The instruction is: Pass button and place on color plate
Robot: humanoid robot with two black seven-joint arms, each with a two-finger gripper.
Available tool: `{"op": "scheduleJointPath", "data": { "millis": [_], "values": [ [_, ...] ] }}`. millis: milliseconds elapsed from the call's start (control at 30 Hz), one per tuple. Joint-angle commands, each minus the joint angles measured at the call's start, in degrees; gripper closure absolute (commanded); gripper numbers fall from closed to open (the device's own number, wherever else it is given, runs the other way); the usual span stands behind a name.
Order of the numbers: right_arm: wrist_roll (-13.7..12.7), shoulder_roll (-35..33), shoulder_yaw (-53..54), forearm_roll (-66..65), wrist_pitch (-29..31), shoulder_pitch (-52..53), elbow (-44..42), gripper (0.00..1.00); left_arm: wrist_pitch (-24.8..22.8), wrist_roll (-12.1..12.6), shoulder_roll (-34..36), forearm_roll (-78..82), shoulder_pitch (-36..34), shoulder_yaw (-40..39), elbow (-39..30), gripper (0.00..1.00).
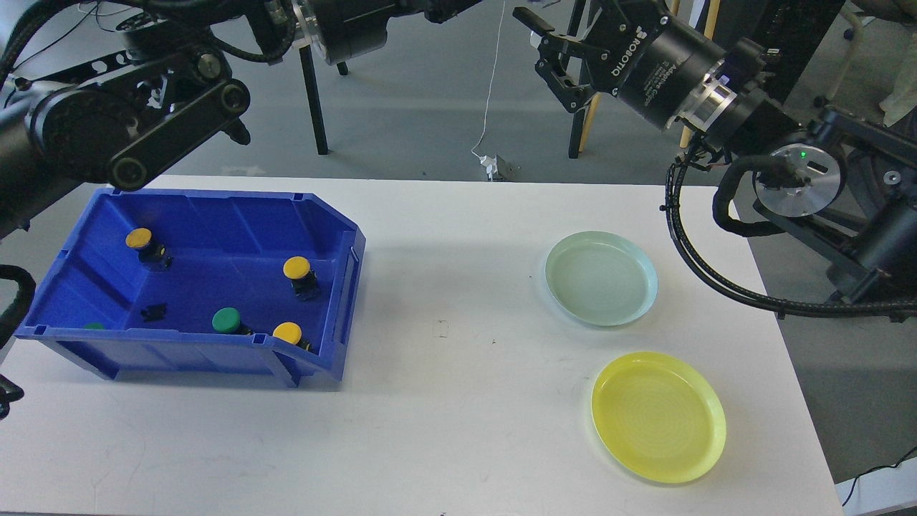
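Buttons sit in the blue bin for my left arm, right fingers released above the plates, left fingers unseen.

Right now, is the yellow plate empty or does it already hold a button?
Empty. The yellow plate shows only its bare surface; the buttons in view, such as the green button, sit in the blue bin.

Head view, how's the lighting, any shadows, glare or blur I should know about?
Head view: even, soft light; the blue bin throws a faint shadow on the white table; mild sheen on the yellow plate and green plate; the right gripper is sharp, with no motion blur.
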Motion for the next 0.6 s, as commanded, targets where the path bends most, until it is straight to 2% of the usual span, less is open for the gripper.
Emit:
{"op": "scheduleJointPath", "data": {
  "millis": [0, 568],
  "values": [
    [0.07, -0.11, 0.07, 0.03, 0.01, 0.26, -0.12, 0.51, -0.1, -0.1, -0.04, 0.02, 0.15, 0.01, -0.01, 0.71],
    [0.07, -0.55, 0.07, -0.23, 0.19, 0.35, -0.12, 0.85, -0.37, -0.19, -0.04, -0.07, 0.15, 0.09, -0.1, 0.7]
  ]
}}
